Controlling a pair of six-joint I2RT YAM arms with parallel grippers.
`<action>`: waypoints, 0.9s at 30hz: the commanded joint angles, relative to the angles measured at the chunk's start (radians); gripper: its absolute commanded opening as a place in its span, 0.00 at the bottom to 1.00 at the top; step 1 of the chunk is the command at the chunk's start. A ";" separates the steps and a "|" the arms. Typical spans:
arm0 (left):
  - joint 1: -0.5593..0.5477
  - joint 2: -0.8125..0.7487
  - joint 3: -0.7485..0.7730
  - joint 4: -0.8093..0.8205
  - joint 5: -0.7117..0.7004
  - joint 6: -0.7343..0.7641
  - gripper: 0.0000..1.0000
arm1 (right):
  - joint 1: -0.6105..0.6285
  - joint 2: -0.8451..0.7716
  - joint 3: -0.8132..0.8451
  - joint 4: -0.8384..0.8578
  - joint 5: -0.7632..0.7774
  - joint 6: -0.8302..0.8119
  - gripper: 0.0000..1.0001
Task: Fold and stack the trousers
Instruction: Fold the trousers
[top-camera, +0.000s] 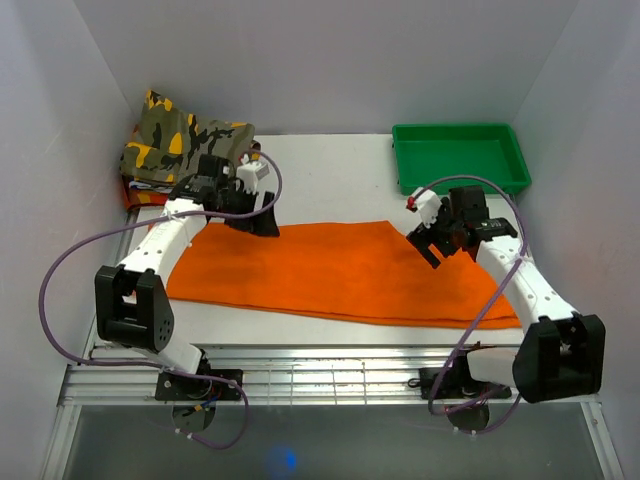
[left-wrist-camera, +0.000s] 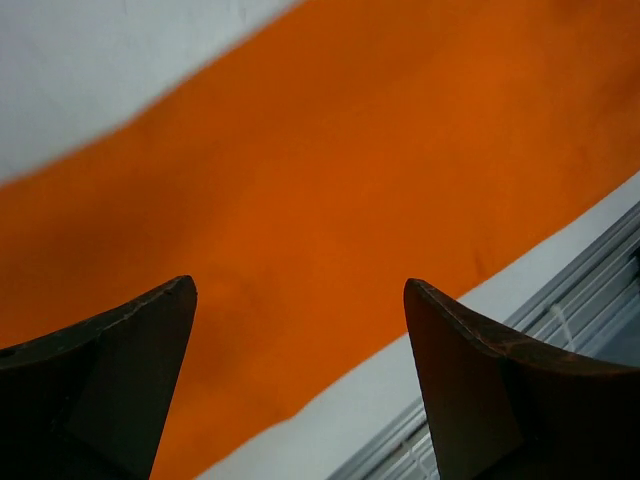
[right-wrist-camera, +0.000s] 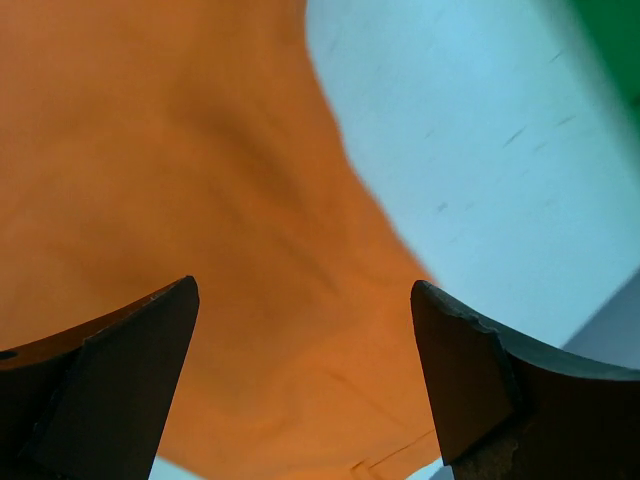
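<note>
Over the far-left edge of the cloth, the left claw (top-camera: 256, 222) hangs with its jaws spread wide and nothing gripped. Its wrist view shows both dark fingers (left-wrist-camera: 120, 380) apart, plain orange filling the gap. Across on the right, the right claw (top-camera: 432, 248) is released too, parted above the far-right edge of the fabric, where orange meets bare white desk (top-camera: 330, 180). Neither claw touches the cloth.

Below them, the trousers (top-camera: 340, 270) lie flat in the middle of the desk, with the long axis running left to right. The left end passes under the left arm and the right end reaches the right arm near the front edge. They are bright orange, smooth, with soft creases and a faint stitched seam in the right wrist view.

Further out, a green tray (top-camera: 455, 129) sits at the far-right corner, apart from the trousers. At the far-left corner a folded camouflage garment (top-camera: 180, 140) rests, with a strip of red-orange showing beneath it.
</note>
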 joint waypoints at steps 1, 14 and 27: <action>0.045 -0.072 -0.153 -0.121 -0.016 0.108 0.96 | -0.133 0.051 -0.022 -0.269 -0.213 0.035 0.91; 0.353 0.043 -0.356 -0.106 -0.164 0.195 0.87 | -0.347 0.421 -0.040 -0.136 -0.063 -0.006 0.94; 0.752 0.129 -0.046 -0.206 -0.283 0.383 0.84 | -0.392 0.489 0.047 -0.150 -0.060 -0.011 0.90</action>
